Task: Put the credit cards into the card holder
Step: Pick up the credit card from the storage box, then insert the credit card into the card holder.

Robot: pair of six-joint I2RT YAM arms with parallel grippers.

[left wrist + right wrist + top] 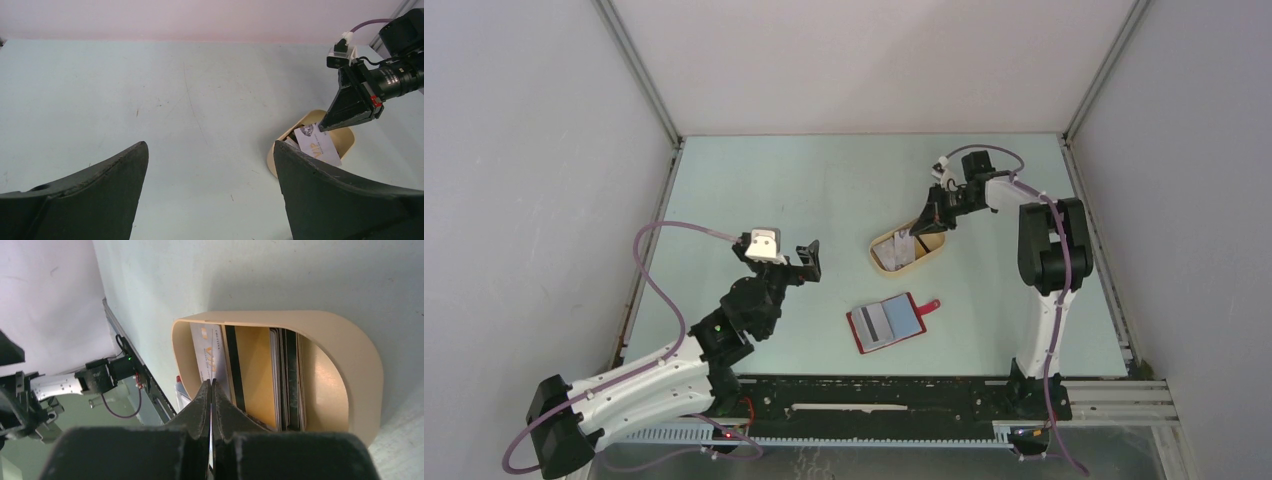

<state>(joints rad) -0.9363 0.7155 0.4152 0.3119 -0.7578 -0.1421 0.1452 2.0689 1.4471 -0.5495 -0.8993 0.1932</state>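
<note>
Over the table, from the top camera, I see the right gripper (927, 224) dipped into the beige tray (880, 262), where the credit cards (902, 245) stand on edge. The card holder (886, 322) lies open nearer the arm bases, apart from the tray. A striped grey patch on it may be a card, but I cannot tell. The left gripper (809, 262) hangs over bare table, jaws spread wide, holding nothing.

On the left wrist camera, the right gripper's tip meets the upper corner of a whitish card (317, 144) leaning up out of the tray.

On the right wrist camera, the 2 fingers (197, 410) are pinched flat together on that card's near edge, with the other cards packed just beside it.

I judge this to be the pick of 1 card. The next move calls for a straight lift clear of the rim without dragging its neighbours, then a carry to the holder. The grip is thin, so the card could pivot.
</note>
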